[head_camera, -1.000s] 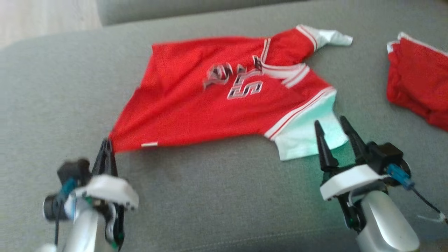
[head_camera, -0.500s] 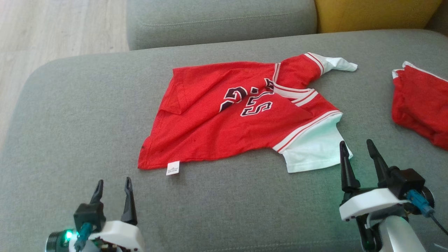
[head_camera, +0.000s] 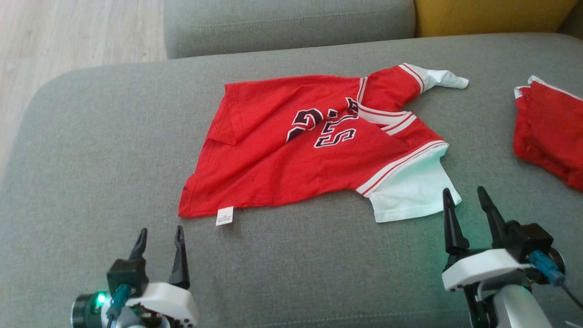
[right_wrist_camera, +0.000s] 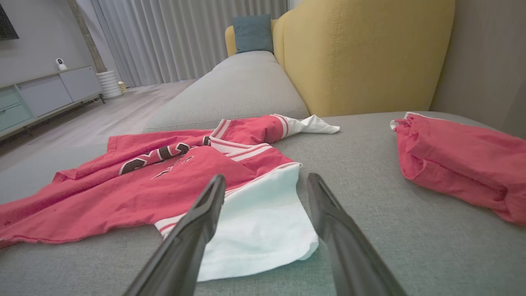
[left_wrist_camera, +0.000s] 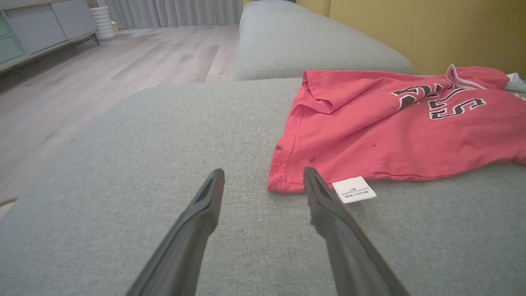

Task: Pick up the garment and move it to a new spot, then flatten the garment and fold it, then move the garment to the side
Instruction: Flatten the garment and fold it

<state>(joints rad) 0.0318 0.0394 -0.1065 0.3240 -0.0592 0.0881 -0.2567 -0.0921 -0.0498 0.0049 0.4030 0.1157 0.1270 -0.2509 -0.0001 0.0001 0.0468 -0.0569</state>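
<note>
Your left gripper (head_camera: 161, 230) stands wide and empty, its tips just short of the near left hem corner of the jersey (head_camera: 296, 164), close beside the small white tag (head_camera: 224, 216). Your right gripper (head_camera: 463, 190) is just as wide and holds nothing, with its tips at the near edge of the white sleeve (head_camera: 410, 196). The jersey lies spread on the grey sofa (head_camera: 91, 136), lettering up, but not flat: the far left hem corner (head_camera: 227, 130) is turned over on itself, a crease runs across the chest, and the far sleeve is twisted. Flattening looks like the step in hand. Pinch only the top layer at a corner, pull low and outward along the cushion, and open the turned corner before folding. Keep clear of the other red cloth (head_camera: 546, 132) at the right.
</note>
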